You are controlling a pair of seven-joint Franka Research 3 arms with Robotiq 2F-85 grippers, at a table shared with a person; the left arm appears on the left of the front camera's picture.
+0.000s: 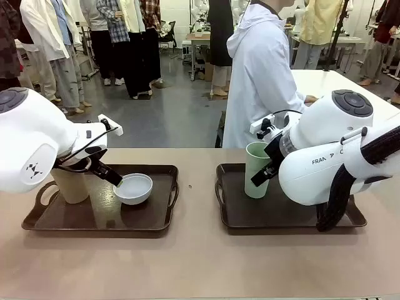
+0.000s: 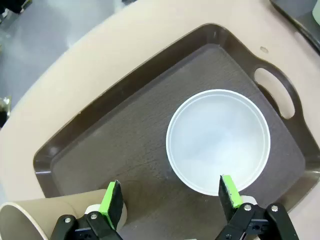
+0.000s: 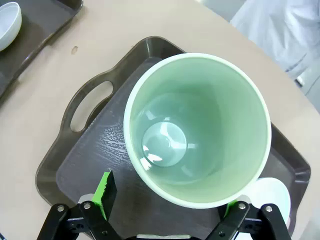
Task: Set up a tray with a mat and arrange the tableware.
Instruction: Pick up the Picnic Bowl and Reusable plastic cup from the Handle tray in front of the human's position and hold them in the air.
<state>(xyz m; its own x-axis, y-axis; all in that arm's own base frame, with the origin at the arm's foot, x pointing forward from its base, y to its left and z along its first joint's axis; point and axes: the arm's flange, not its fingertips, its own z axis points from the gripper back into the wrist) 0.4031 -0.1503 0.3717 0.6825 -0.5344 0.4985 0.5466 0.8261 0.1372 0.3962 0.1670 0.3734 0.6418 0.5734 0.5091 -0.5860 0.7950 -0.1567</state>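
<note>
On the left brown tray (image 1: 159, 215), a dark grained mat (image 2: 125, 150) lines the floor. A tan cup (image 1: 70, 184) stands at its left end and a pale blue bowl (image 1: 134, 189) near its middle. My left gripper (image 1: 111, 175) hovers open just above the bowl (image 2: 217, 140), its green pads (image 2: 112, 202) near the bowl's near rim and the tan cup (image 2: 30, 220) beside it. The right tray (image 1: 234, 215) carries a pale green cup (image 1: 256, 169). My right gripper (image 3: 167, 200) is open, one finger on each side of the green cup (image 3: 197, 130). A white bowl (image 3: 270, 197) sits next to that cup.
A person in a white coat (image 1: 262, 69) stands at the table's far edge, behind the right tray. Bare tan table (image 1: 197, 187) separates the two trays and runs along the front. The right arm's bulky body (image 1: 331, 156) covers the right tray's right end.
</note>
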